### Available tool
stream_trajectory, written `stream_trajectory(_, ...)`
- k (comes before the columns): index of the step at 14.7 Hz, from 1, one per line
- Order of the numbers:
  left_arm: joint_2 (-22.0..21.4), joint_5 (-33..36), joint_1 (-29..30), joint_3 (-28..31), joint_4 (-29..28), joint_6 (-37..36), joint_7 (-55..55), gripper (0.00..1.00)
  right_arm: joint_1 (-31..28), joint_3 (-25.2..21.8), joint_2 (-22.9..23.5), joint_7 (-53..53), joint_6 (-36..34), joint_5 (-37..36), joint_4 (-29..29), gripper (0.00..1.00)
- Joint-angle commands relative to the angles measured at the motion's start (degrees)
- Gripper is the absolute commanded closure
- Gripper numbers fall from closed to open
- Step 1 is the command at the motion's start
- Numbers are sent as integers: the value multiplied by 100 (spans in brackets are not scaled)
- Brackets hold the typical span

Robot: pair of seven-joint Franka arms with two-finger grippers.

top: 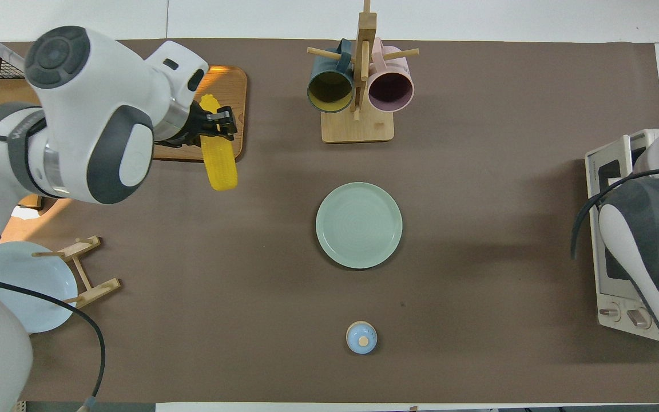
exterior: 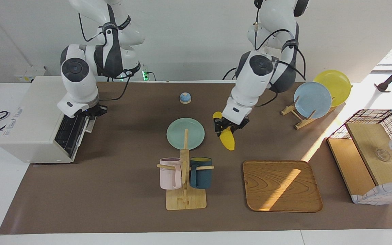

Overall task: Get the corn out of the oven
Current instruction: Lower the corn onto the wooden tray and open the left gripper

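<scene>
The corn (exterior: 229,143) is out of the oven (exterior: 34,115) and well apart from it. It is up in the air in the left tool (exterior: 226,127), which is clenched on it near one end. The cob hangs slanted, its long free part pointing down. It is at the near edge of the wooden tray (exterior: 282,185), toward the left arm's end.

The step in hand looks like the carry to a resting place, and the tray seems the likeliest one.

To do it well:
- Keep the squeeze firm. The cob is smooth and held off its middle, so it could swing or slip in the fingers if the arm jerks.
- Travel level and slowly, and stay clear of the mug rack (exterior: 184,177), which stands farther from the robots than the plate.
- Come down until the low end touches, then lay the cob flat before letting go. If dropped from a slant it would probably roll.
- Set it well inside the rim rather than on the edge.

The right tool (exterior: 88,114) is clenched at the top edge of the oven's door (exterior: 75,132), which stands tilted and almost shut. I cannot tell whether it grips the bar handle. It should keep pushing the door until it is shut.
</scene>
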Motion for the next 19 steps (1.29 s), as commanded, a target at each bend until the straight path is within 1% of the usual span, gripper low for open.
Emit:
stream_trajectory(1,481,62,459,-69,424,117,723,100,-298,-20,82,-336,169,-142,-96,100)
stream_trajectory(3,1043,80,696,-69,995,108,1014,100,-404,-29,28,-546,178,-134,-96,100)
stream_trajectory(5,1737,220,723,-69,1593,204,1164,100,-474,-20,28,-618,143,-46,8,100)
stream_trajectory(6,1966,221,784,-69,1726,439,1269,100,-483,-20,28,-618,38,33,105,77)
stream_trajectory(7,2055,229,837,-78,1728,642,1384,100,-475,-20,28,-609,-93,295,262,52)
stream_trajectory(8,2126,229,890,-78,1736,705,1481,100,-474,-29,28,-583,-251,671,464,36)
stream_trajectory(9,2275,238,855,-78,1832,766,1508,100,-474,-29,28,-574,-523,1110,805,5)
stream_trajectory(10,2476,238,846,-78,1998,810,1517,100,-466,-3,28,-565,-691,1254,1070,0)
stream_trajectory(11,2591,247,846,-78,2122,802,1543,100,-431,6,28,-556,-866,1325,1290,0)
stream_trajectory(15,2610,247,899,-78,2158,706,1911,100,-395,41,55,-495,-1385,1720,1932,0)
stream_trajectory(16,2601,247,890,-78,2150,671,1956,1,-352,59,107,-399,-1587,1721,2151,0)
stream_trajectory(17,2540,264,890,-69,2141,583,1956,0,-282,68,160,-241,-1867,1738,2432,0)
stream_trajectory(19,2234,273,908,-69,2141,128,1956,0,-132,59,265,180,-2159,1870,2671,0)
